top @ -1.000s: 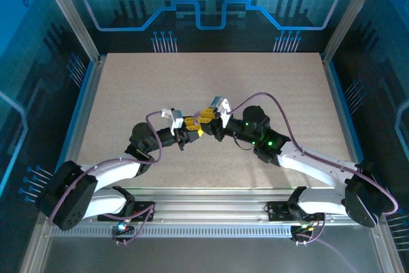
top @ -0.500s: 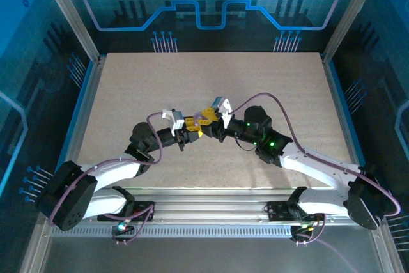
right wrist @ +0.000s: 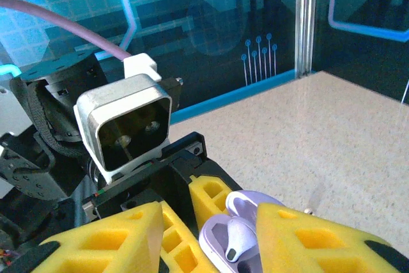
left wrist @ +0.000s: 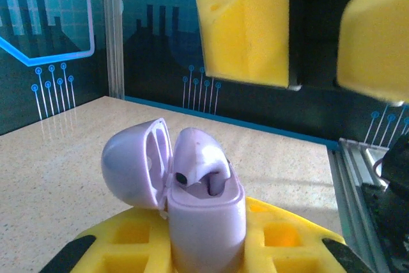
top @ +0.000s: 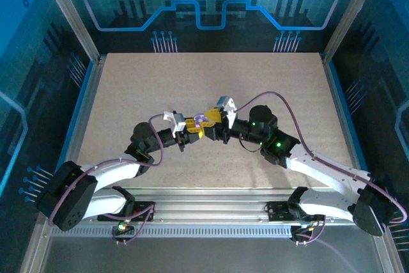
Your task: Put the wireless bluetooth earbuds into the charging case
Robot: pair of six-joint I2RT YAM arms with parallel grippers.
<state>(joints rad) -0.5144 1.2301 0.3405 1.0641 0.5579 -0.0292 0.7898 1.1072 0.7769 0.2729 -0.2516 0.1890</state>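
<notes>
My left gripper (left wrist: 204,250) is shut on the lavender charging case (left wrist: 208,218), held upright between its yellow fingers (left wrist: 291,238). The round lid (left wrist: 131,164) hangs open to the left. One pale earbud (left wrist: 199,155) sits in the case, its head standing above the rim. In the top view the case (top: 200,120) is above mid-table, between the left gripper (top: 192,127) and the right gripper (top: 213,119). My right gripper (right wrist: 211,247) is open, its yellow fingers (right wrist: 105,241) either side of the case (right wrist: 217,238) and earbud (right wrist: 239,238), apart from them.
The left wrist camera housing (right wrist: 124,126) faces the right gripper at close range. Tan tabletop (top: 275,87) spreads on all sides, bounded by blue glass walls (top: 211,4) and the metal rail (top: 211,199) at the near edge.
The right gripper has drawn back a little to the right from the left gripper, uncovering the lavender case between them. The left arm has held still.
</notes>
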